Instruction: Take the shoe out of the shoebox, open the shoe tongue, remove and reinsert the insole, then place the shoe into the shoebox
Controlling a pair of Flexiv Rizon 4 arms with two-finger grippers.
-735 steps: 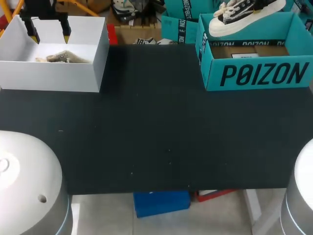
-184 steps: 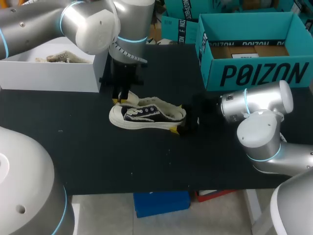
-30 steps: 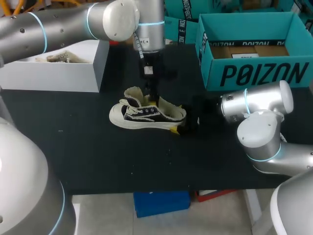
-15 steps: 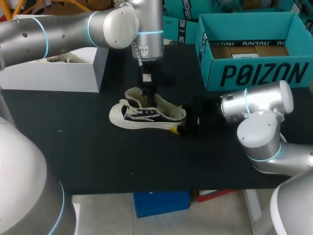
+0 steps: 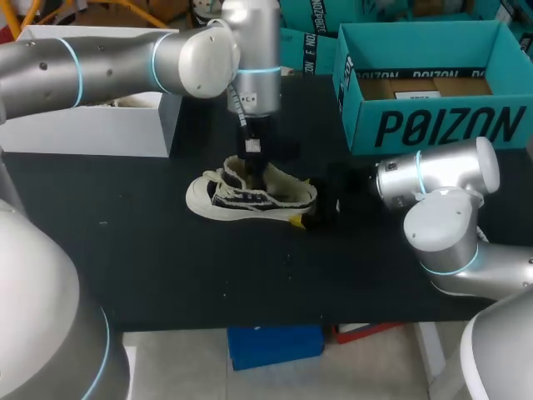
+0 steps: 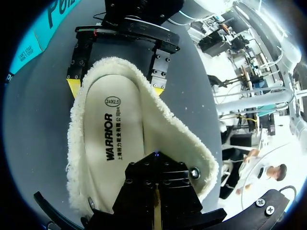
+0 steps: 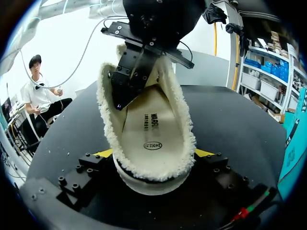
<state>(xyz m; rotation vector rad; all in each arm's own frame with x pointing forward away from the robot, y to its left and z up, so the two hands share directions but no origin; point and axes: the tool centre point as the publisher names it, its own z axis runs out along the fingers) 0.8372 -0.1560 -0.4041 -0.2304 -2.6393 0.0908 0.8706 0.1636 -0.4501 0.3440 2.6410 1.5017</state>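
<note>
though black, table under shoe, teal shoebox

Head cam: fixed, high behind robot, looking down over black tabletop. Wrist cams: very close, facing each other along black-and-white fleece-lined shoe, which all three views share.

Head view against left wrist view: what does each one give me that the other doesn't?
Head view only: the black-and-white canvas shoe from outside, with its laced side and white sole, plus the white open box. Left wrist view only: the cream printed insole lying flat inside the shoe, ringed by fleece lining. Both: the shoe itself and the right pincer clamped across its heel.
</note>
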